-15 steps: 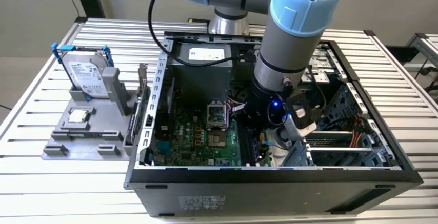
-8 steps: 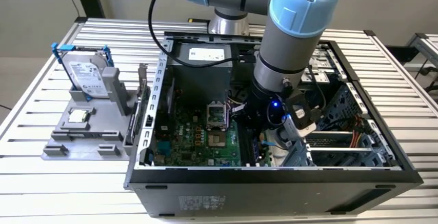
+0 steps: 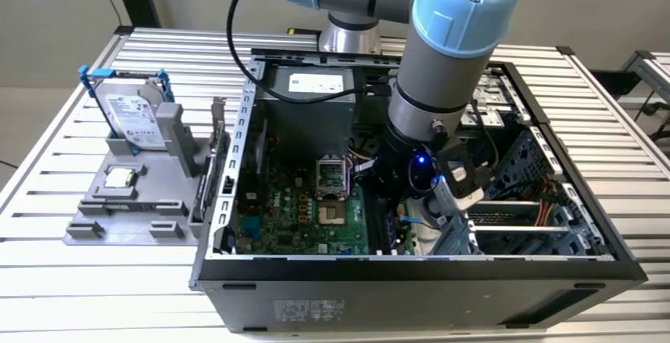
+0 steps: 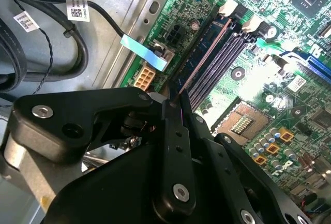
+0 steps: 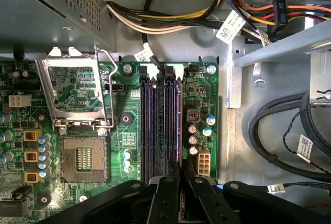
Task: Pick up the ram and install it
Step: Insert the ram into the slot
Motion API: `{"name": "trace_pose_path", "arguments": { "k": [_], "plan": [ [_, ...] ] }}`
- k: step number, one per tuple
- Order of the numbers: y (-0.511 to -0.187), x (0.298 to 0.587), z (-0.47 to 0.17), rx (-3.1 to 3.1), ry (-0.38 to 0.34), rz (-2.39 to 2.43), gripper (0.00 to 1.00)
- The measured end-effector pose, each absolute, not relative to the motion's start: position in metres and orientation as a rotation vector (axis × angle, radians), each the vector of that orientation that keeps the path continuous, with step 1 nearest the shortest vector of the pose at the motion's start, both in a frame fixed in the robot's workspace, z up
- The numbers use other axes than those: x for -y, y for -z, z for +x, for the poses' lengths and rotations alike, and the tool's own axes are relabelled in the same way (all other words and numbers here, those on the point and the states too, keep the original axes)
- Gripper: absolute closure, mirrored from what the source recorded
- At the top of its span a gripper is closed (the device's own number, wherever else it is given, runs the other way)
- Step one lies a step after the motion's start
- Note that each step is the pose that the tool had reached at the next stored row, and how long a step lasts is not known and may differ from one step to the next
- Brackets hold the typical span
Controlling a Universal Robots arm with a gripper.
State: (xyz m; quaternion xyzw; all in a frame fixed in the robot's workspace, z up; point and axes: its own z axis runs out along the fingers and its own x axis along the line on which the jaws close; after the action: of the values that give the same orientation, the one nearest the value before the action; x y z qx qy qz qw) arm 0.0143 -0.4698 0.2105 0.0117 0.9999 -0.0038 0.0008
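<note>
The ram (image 5: 179,125) appears edge-on as a thin dark strip standing along the outermost of the blue memory slots (image 5: 149,125) on the green motherboard (image 5: 201,100). The second wrist view shows the ram (image 4: 204,61) running down that same slot line. My gripper (image 5: 181,182) is shut on the ram's middle, its black fingers (image 4: 176,131) pressed together around it. Whether the stick is fully seated cannot be told. In the exterior view the gripper (image 3: 403,202) is low inside the open computer case (image 3: 419,268).
An open processor socket (image 5: 83,159) with its raised metal frame (image 5: 72,92) lies beside the slots. Black cables (image 5: 289,131) and a coloured wire bundle (image 5: 170,22) run close by. Outside the case, a grey fixture (image 3: 125,209) carries a blue-framed hard drive (image 3: 134,119) and a small square chip (image 3: 121,176).
</note>
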Motion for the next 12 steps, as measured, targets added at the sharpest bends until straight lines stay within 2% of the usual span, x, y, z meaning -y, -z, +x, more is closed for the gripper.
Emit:
{"name": "trace_pose_path", "arguments": {
  "k": [1,6,12],
  "plan": [
    [-0.211,0.470,0.014,-3.140,0.012,0.037,0.00],
    [-0.211,0.470,0.014,-3.140,0.011,0.037,0.00],
    [-0.226,0.470,0.014,-3.143,0.011,0.037,0.00]
  ]
}}
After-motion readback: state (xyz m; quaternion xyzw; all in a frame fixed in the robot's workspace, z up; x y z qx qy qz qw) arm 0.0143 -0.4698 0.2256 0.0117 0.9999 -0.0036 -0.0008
